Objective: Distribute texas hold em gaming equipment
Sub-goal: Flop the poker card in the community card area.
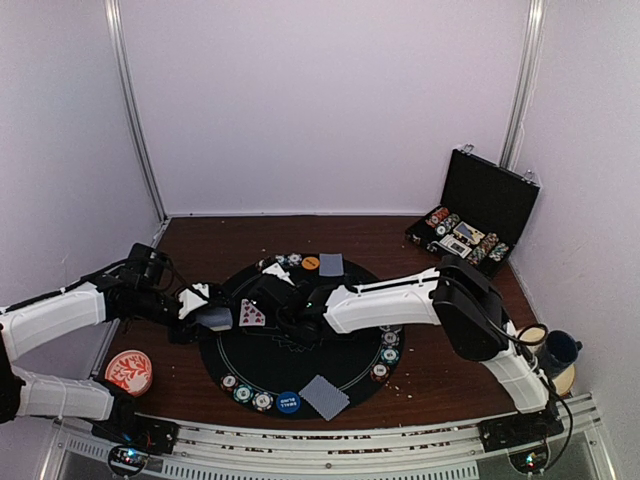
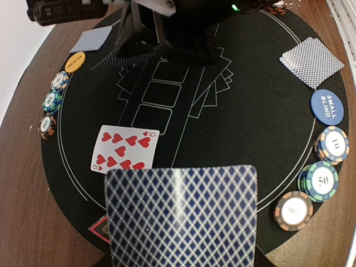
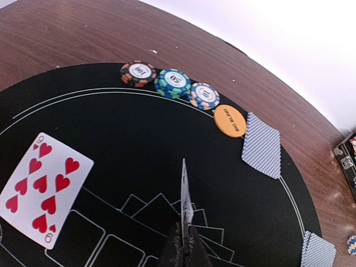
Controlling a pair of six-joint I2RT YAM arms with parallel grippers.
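Blue-backed card clamped in left pincer; right pincer pinches edge-on card; nine of hearts between them.

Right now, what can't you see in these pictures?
- Left wrist view: the blue-backed card shows only its back; it hides the left gripper holding it and most of the red marker.
- Right wrist view: the right gripper pinches the edge-on card; its face is unseen.
- Top view: the case chips are too small to read.

My near card ran off the bottom edge, half hiding a red marker; the edge-on card showed no face.
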